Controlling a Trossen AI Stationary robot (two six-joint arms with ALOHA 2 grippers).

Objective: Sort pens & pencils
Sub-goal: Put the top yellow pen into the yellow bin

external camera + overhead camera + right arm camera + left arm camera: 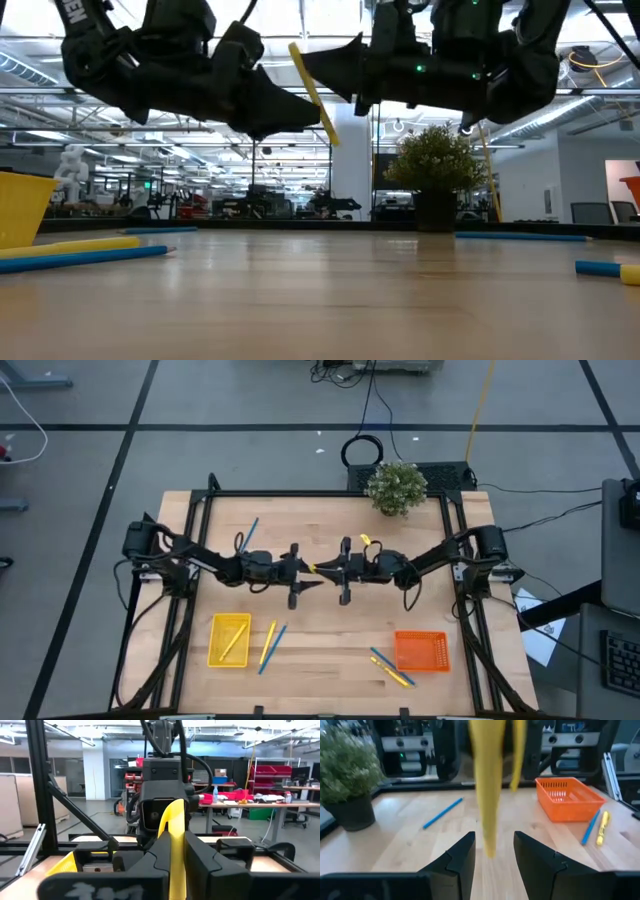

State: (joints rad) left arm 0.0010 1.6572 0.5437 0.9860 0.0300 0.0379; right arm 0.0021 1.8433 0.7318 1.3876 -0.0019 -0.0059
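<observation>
One yellow pencil [315,90] hangs tilted in the air over the table's middle, between both arms. My right gripper [178,834] comes from the right and is shut on it. My left gripper [494,837] faces it from the left, open, with a finger on either side of the pencil's lower end [489,847], not touching. In the high view the grippers [305,572] [338,570] meet at the pencil [320,568]. More blue pens [248,532] and yellow pencils [268,643] lie flat on the table. My right gripper pinches the yellow pencil [172,820] between its two fingers, near the pencil's upper part [305,65]. The fingers come level from the table's right and lie across it. The pencil is lifted clear and slants, its lower end [333,138] free.
A yellow basket [215,650] with a pencil inside sits near left; an orange basket [420,635] near right, with a pen and a pencil [392,668] beside it. A potted plant [396,487] stands at the far edge. Black frame rails run along the table's sides.
</observation>
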